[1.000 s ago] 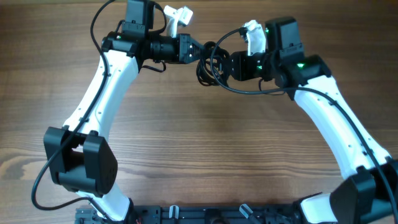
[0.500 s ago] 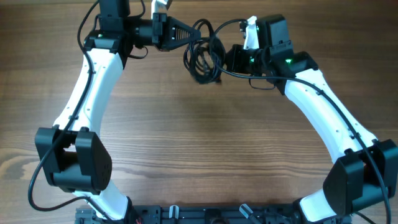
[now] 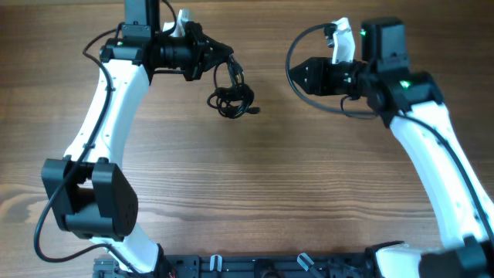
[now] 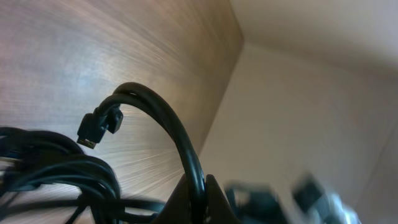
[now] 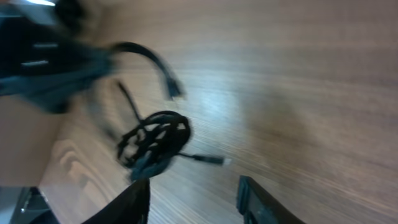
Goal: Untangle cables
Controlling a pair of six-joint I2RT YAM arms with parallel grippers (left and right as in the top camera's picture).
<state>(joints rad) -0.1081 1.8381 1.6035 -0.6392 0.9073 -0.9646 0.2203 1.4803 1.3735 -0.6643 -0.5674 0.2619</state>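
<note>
The cables (image 3: 230,99) are a small black tangle hanging from one loop, high over the wooden table. My left gripper (image 3: 221,59) is shut on that loop. In the left wrist view its jaws (image 4: 198,190) pinch the black cable (image 4: 168,121), which arcs up to a plug end (image 4: 95,129). My right gripper (image 3: 298,76) is open and empty, well to the right of the tangle. In the right wrist view the tangle (image 5: 154,145) lies ahead of the open fingers (image 5: 194,190), with a silvery plug (image 5: 214,160) sticking out.
The wooden table (image 3: 255,193) spreads below both arms. A thick black wire (image 3: 292,48) loops from the right arm's wrist. The arm bases and a black rail (image 3: 255,266) sit at the front edge. A pale wall (image 4: 311,93) borders the table's far side.
My right gripper has let go of the tangle and pulled away to the right. The tangle has shifted left and lower, hanging from my left gripper alone.
</note>
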